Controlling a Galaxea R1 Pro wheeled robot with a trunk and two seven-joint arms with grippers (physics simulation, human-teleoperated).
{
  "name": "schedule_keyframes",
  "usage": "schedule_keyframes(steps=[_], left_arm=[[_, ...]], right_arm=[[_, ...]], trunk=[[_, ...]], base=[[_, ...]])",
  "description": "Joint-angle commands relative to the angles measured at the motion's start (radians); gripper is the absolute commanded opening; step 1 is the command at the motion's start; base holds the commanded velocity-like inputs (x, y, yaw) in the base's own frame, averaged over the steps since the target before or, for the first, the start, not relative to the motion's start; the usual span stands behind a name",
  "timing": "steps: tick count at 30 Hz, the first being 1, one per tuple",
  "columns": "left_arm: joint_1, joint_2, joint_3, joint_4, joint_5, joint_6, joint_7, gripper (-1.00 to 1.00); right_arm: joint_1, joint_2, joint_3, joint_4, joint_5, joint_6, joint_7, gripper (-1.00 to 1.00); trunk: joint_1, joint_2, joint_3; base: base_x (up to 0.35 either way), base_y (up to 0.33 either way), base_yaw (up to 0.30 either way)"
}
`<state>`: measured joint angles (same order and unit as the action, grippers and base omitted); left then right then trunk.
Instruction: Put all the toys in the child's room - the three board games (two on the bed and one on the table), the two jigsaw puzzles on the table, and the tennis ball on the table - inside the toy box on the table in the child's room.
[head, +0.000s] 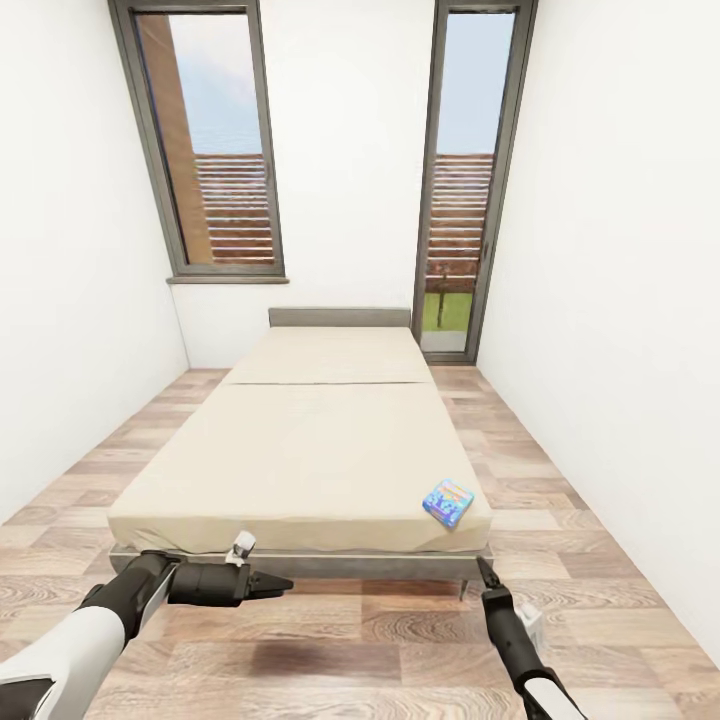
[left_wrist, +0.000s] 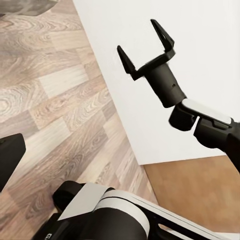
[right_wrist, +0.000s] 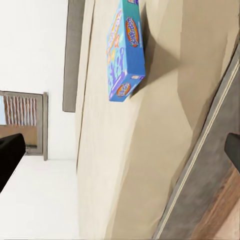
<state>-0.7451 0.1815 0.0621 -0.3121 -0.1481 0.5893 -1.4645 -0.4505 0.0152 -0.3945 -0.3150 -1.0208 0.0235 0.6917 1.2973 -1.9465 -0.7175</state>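
A narrow white-walled room with a wood-plank floor holds two tall windows on the far wall, one at the left and one at the right. The bed fills the middle of the room, its beige mattress running from the far headboard to the near grey frame edge. A small blue board game lies flat on the mattress at the near right corner, close to the edge; the right wrist view shows its printed blue cover resting on the beige surface. The left gripper hangs in front of the near bed frame at the left, pointing right, its fingers spread wide apart and holding nothing. The right gripper hovers over the floor near the bed's near right corner, its two dark fingers spread well apart and empty, below and short of the blue box.
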Motion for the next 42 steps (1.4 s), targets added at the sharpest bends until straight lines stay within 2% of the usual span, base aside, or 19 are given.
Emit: schedule_keyframes(steps=[1, 23, 31, 42], left_arm=[[0.000, 0.000, 0.007, -0.001, -0.010, 0.010, -0.009, 1.00], [0.002, -0.001, 0.005, 0.001, -0.009, 0.006, -0.012, 1.00], [0.059, 0.004, 0.004, 0.004, -0.009, 0.005, -0.016, 1.00], [0.071, -0.007, 0.004, 0.004, -0.007, 0.003, -0.017, 1.00]], right_arm=[[-0.001, 0.000, 0.000, 0.001, -0.008, 0.003, 0.020, 1.00], [-0.001, 0.000, -0.001, 0.002, -0.010, 0.011, 0.087, 1.00], [-0.001, 0.000, -0.001, 0.002, -0.010, 0.011, 0.093, 1.00], [-0.001, 0.000, -0.001, 0.002, -0.010, 0.012, 0.114, 1.00]], trunk=[[0.000, 0.000, -0.001], [0.000, 0.000, -0.001], [0.000, 0.000, -0.001], [0.000, 0.000, -0.001]], base=[[0.000, 0.000, 0.000], [0.000, 0.000, 0.000], [0.000, 0.000, 0.000], [0.001, 0.000, 0.000]])
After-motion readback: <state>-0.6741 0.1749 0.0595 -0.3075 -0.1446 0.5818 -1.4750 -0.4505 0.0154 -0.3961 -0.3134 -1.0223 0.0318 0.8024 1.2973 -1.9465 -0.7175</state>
